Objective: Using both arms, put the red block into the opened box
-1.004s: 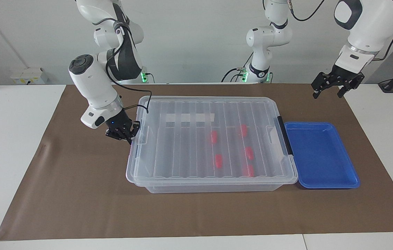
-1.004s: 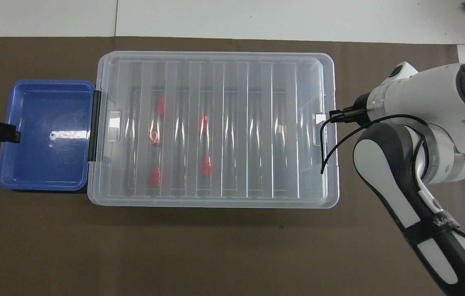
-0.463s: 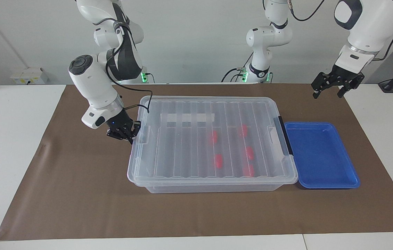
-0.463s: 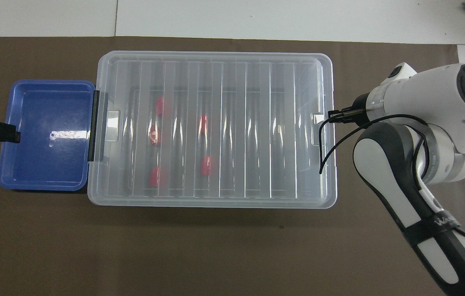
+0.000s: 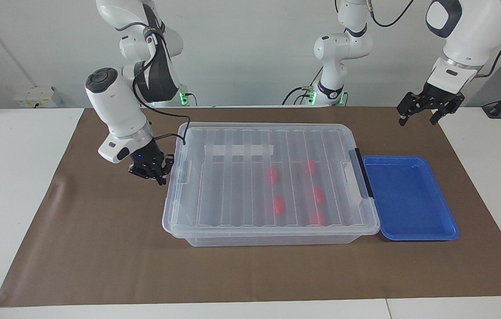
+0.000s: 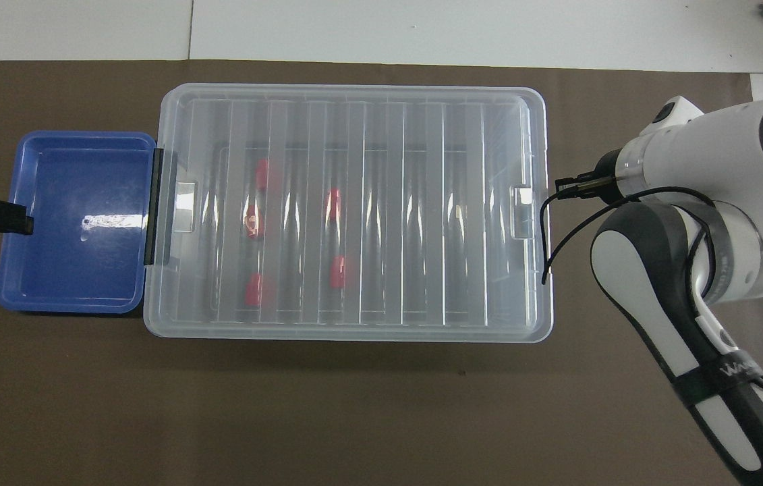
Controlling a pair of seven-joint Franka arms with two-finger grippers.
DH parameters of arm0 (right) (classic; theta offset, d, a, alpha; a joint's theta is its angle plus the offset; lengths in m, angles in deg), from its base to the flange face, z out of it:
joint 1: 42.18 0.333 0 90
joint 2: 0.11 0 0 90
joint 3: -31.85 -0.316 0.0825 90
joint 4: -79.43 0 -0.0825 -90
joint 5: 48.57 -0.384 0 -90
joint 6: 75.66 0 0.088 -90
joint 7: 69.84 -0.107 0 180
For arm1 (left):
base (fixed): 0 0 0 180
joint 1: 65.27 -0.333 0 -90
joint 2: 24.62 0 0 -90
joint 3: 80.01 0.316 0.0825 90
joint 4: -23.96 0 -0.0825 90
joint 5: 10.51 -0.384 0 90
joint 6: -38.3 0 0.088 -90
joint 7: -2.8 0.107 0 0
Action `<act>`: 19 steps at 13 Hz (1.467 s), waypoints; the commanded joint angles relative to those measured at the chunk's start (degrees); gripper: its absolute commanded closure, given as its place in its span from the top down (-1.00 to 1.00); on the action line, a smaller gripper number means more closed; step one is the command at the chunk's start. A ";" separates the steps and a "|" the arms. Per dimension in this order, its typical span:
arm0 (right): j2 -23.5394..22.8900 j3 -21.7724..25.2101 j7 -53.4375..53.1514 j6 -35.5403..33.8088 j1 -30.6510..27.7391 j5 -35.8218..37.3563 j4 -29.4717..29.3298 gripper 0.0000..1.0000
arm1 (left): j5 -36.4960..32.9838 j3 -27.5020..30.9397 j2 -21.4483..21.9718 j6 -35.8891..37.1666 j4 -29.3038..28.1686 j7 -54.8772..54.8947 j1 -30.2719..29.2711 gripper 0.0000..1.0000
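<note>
So we're looking at the big clear plastic storage box (image 5: 268, 181) mid-mat with its ribbed clear lid (image 6: 354, 202) on, and all five small red plastic blocks (image 5: 278, 205) already sit inside, toward the blue tray (image 5: 409, 197) end. Seems the placing is done, maybe just clipping left. Right gripper (image 5: 149, 170) sits just beside the lid's end tab, touching nothing we can see; can't tell its jaws. Left gripper (image 5: 427, 108) waits over the mat's side edge, jaws apart, empty.
</note>
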 commanded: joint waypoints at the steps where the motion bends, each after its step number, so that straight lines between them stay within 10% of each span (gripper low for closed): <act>1: 3.31 0.26 0.02 -5.54 -2.33 3.62 -2.22 1.00 | 0.67 -0.31 1.60 0.23 -1.47 -0.61 -0.56 1.00; 9: 6.04 0.26 -12.00 -38.06 -7.08 5.91 -19.70 1.00 | 0.67 -0.22 1.60 0.14 -1.38 -0.61 -0.56 1.00; 19: 7.71 -0.27 -7.10 -39.76 -8.14 8.97 -19.19 1.00 | 0.67 -0.22 1.60 0.23 -1.38 -0.61 -0.65 1.00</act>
